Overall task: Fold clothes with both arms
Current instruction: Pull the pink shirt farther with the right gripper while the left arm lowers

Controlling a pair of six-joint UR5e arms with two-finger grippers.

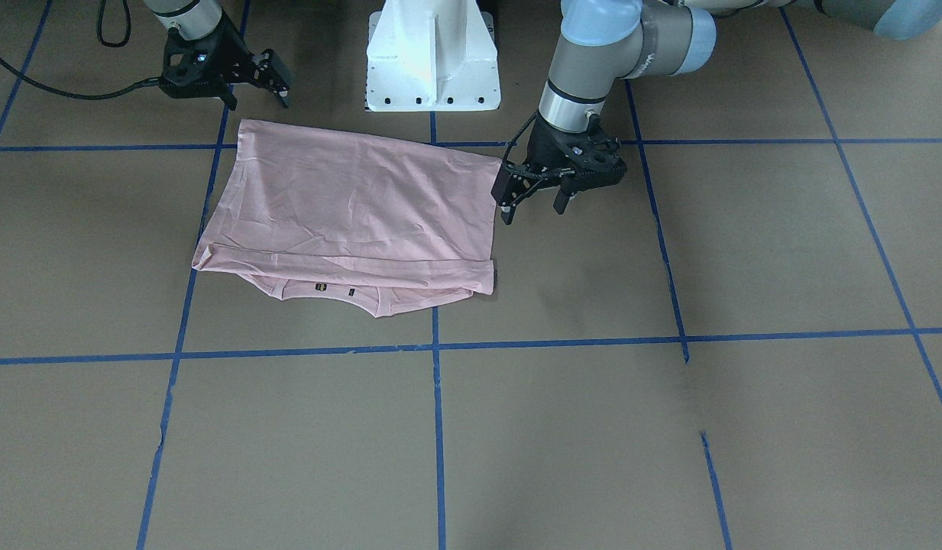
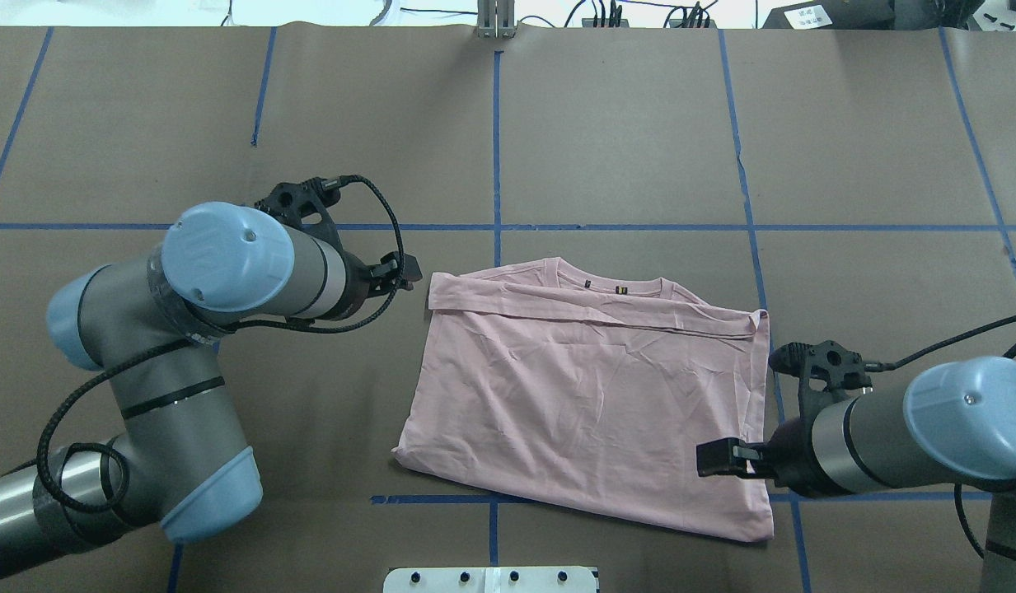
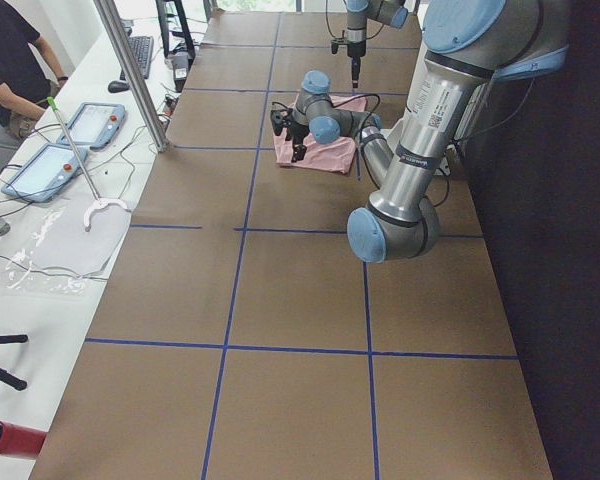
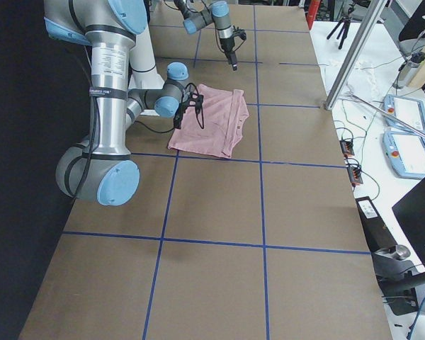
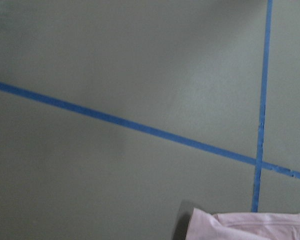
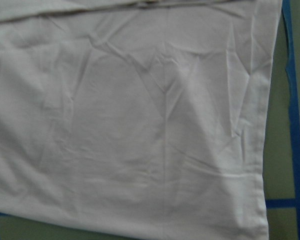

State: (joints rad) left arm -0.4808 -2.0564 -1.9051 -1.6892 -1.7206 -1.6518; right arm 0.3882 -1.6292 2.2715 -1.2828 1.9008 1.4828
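Observation:
The pale pink T-shirt [image 1: 348,206] [image 2: 590,395] lies flat on the brown table, folded over itself, plain side up. Its ribbed neck with small dark tags [image 1: 333,289] peeks out at the edge far from the robot. My left gripper [image 1: 533,208] [image 2: 396,276] hovers open and empty just off the shirt's left edge, touching no cloth. My right gripper [image 1: 257,98] [image 2: 726,457] hangs open above the shirt's near right corner, also empty. The left wrist view catches only a shirt corner [image 5: 250,227]. Wrinkled pink cloth [image 6: 140,125] fills the right wrist view.
The white pedestal base [image 1: 432,61] stands just behind the shirt on the robot's side. Blue tape lines [image 1: 438,428] grid the table. A side bench with tablets [image 3: 60,150], a metal post [image 3: 130,70] and a seated person [image 3: 5,60] lie beyond the far edge.

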